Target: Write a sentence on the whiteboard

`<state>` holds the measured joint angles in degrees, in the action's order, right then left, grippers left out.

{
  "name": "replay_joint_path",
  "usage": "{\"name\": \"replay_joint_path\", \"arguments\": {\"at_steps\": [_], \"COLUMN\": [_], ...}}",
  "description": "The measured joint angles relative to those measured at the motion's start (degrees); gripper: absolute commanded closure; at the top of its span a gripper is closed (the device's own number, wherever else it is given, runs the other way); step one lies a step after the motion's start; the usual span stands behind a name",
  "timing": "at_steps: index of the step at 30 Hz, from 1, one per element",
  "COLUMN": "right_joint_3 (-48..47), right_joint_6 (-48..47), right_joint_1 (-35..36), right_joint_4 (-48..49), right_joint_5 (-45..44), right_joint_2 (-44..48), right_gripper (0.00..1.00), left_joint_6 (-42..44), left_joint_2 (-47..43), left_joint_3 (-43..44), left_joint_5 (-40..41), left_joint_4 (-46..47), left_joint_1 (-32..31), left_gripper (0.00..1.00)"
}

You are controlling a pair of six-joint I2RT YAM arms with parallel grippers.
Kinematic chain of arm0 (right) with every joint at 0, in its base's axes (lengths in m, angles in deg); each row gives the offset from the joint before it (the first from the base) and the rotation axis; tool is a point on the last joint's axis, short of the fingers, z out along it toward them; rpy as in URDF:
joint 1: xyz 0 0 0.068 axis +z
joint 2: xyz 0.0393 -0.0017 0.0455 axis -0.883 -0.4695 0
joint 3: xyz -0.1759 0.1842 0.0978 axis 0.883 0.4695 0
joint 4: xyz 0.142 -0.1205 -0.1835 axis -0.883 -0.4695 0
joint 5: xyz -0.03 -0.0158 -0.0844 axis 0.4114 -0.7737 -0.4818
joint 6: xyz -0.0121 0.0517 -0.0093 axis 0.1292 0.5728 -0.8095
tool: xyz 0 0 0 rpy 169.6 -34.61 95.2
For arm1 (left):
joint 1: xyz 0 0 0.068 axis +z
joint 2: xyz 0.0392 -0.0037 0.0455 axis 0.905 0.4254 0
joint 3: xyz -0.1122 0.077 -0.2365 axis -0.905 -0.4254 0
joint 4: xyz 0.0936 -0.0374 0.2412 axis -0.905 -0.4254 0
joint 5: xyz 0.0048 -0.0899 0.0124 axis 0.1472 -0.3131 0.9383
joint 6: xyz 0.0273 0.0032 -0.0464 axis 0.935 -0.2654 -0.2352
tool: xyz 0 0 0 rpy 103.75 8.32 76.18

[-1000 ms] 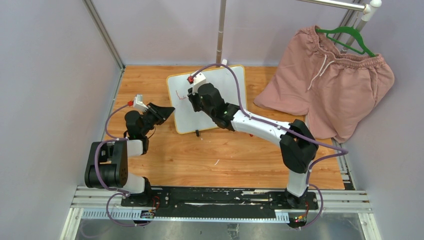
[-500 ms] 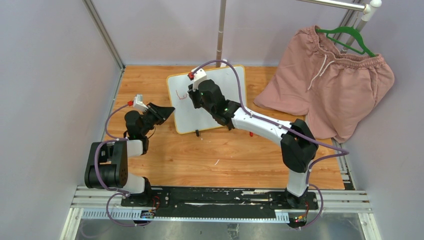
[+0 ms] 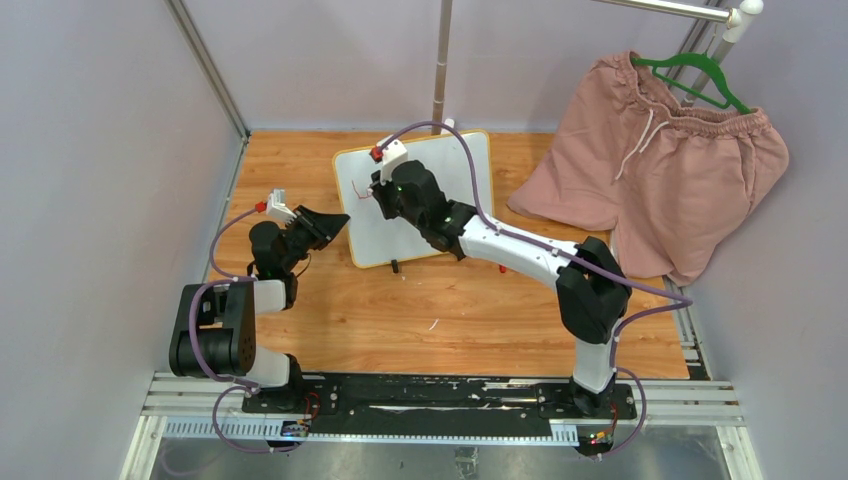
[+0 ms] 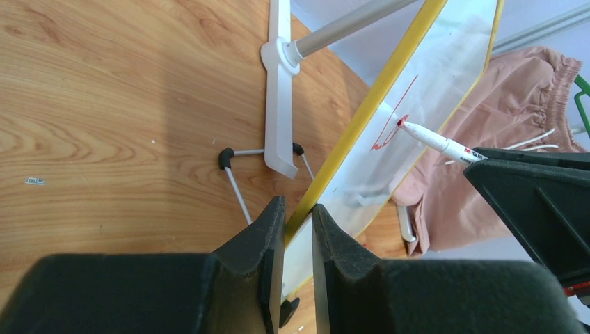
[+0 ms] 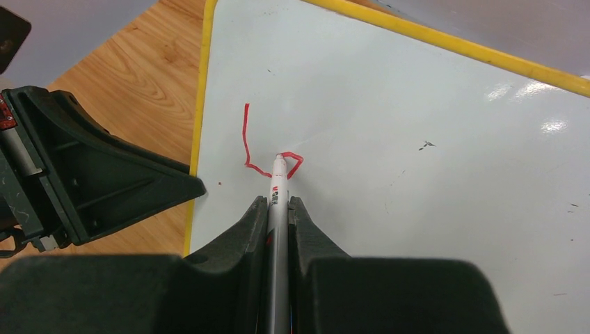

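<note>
While the tip of the red marker (image 5: 277,182) rests on the whiteboard (image 5: 431,132), the task appears to be in its writing step, and early in it. Of the sentence (image 5: 245,136) only a tall L-shaped stroke and a small angular hook show near the board's left edge; no whole word can be read.

The right gripper (image 5: 278,207) is clamped on the marker, its jaws tight on either side of the barrel with the nib poking out ahead. The left gripper (image 4: 298,209) pinches the yellow frame (image 4: 389,76) low on the board's left side — the frame runs straight into the narrow gap between the two fingers, so that arm seems to be bracing the board against the push of the pen.

The board stands tilted on its feet toward the back of the wooden table (image 3: 450,320), about midway across, with pink shorts (image 3: 660,170) well off to its right.

The next move likely calls for carrying the nib rightward from the hook with light, even pressure, closing this letter and starting the next — and lifting cleanly between words. The left hold probably has to remain firm throughout. Most of the white surface to the right lies bare, so there is room for a line of text.
</note>
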<state>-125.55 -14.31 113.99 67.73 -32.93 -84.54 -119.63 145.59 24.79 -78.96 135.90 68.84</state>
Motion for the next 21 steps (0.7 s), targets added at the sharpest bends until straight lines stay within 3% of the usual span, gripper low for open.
{"name": "replay_joint_path", "arguments": {"at_steps": [21], "right_joint_3": [1.9], "right_joint_6": [0.0], "right_joint_1": [0.4], "right_joint_4": [-0.4], "right_joint_5": [-0.2], "right_joint_2": [2.0], "right_gripper": [1.00], "left_joint_6": [0.1], "left_joint_2": [-0.3], "left_joint_3": [0.0], "left_joint_5": [-0.2], "left_joint_4": [0.0], "left_joint_1": [0.0], "left_gripper": [1.00]}}
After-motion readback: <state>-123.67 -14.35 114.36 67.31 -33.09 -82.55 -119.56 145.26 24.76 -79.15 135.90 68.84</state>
